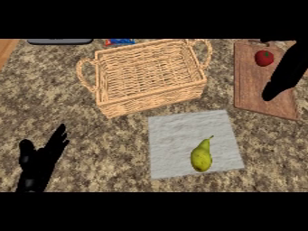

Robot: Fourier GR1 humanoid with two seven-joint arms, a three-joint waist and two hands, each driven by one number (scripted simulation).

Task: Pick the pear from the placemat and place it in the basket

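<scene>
With the pear [202, 155] untouched on the placemat [176, 135], the straight-fingered, empty right hand [286, 72] must judgeably descend to grasp it before the basket [149, 97].

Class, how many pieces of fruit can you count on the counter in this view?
2. A pear lies on the placemat in front of the basket; a red fruit sits on the cutting board at right. The basket walls could hide more.

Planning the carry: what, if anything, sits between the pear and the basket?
Nothing visible. The pear lies on the placemat, and only bare mat and counter separate it from the basket, whose near wall it must clear.
</scene>
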